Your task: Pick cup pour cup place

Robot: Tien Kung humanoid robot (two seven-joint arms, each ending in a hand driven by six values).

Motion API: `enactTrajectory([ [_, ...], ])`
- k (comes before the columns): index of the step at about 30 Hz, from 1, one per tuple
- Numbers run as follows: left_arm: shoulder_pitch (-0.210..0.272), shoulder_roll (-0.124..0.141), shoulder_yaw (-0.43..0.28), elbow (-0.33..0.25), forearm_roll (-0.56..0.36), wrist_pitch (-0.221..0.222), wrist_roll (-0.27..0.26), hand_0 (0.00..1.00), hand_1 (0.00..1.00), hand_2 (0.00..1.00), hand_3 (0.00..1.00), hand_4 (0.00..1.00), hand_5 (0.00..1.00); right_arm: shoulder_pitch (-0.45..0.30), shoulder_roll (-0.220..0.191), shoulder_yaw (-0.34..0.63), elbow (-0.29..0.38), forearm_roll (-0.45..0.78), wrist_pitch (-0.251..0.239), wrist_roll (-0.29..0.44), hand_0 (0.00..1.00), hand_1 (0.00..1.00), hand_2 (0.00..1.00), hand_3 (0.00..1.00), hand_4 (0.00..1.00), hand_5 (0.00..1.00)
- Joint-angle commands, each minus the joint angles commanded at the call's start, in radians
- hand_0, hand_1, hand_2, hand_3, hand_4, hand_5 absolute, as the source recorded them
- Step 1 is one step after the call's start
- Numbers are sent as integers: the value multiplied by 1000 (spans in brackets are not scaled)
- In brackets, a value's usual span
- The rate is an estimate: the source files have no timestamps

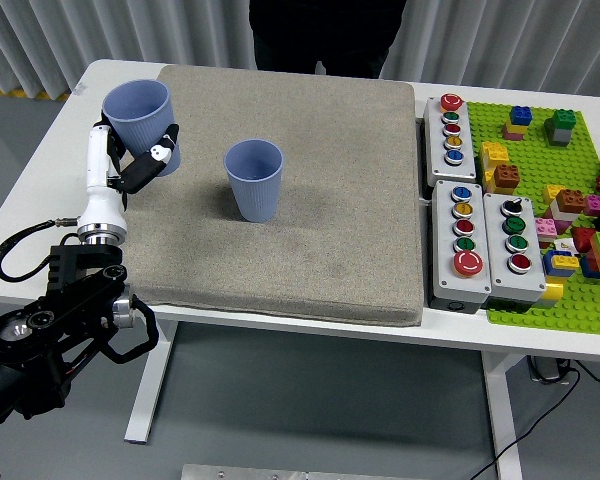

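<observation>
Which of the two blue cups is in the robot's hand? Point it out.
The blue cup at the mat's far-left edge: the left hand grips it. The other blue cup stands free nearer the mat's middle.

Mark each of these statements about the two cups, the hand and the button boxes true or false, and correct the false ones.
1. The left hand grips a blue cup. True.
2. A second blue cup lies tipped on its side. False: it stands upright on the grey mat.
3. The held cup is to the right of the standing one. False: it is to its left, near the mat's far left corner.
4. Button boxes sit between the mat and the green brick plate. True.
5. The right hand reaches over the mat. False: it is not in view.
</observation>
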State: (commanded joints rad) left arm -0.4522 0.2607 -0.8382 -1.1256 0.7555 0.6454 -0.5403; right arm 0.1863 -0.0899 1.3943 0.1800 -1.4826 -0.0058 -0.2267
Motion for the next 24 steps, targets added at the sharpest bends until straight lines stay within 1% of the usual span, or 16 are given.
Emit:
enactTrajectory([
  [1,11,-17,-6,7,-3,0,-16,594,607,596,591,542,115,0,0,-1,0,2,0,0,695,677,609,594,2,113],
  [3,24,-38,-12,20,-4,0,-25,594,607,596,591,542,115,0,1,-1,0,2,-1,1,695,677,609,594,2,113],
  [6,36,-56,-9,39,-10,0,-30,600,615,599,592,541,118,1,0,0,0,1,0,1,694,677,609,593,2,113],
  [13,41,-58,7,70,-30,0,-36,600,615,599,592,541,115,3,-2,-3,0,4,0,2,694,677,609,593,2,114],
  [17,37,-59,16,96,-56,0,-51,606,611,599,595,540,117,3,-2,-4,0,3,1,1,694,678,608,594,2,110],
  [20,29,-56,49,133,-89,0,-89,606,611,599,595,540,117,3,-1,-7,0,3,2,1,694,678,608,594,2,110],
  [24,31,-58,65,164,-113,0,-100,604,614,600,594,547,135,0,0,-8,0,4,2,0,695,677,607,593,2,114],
])
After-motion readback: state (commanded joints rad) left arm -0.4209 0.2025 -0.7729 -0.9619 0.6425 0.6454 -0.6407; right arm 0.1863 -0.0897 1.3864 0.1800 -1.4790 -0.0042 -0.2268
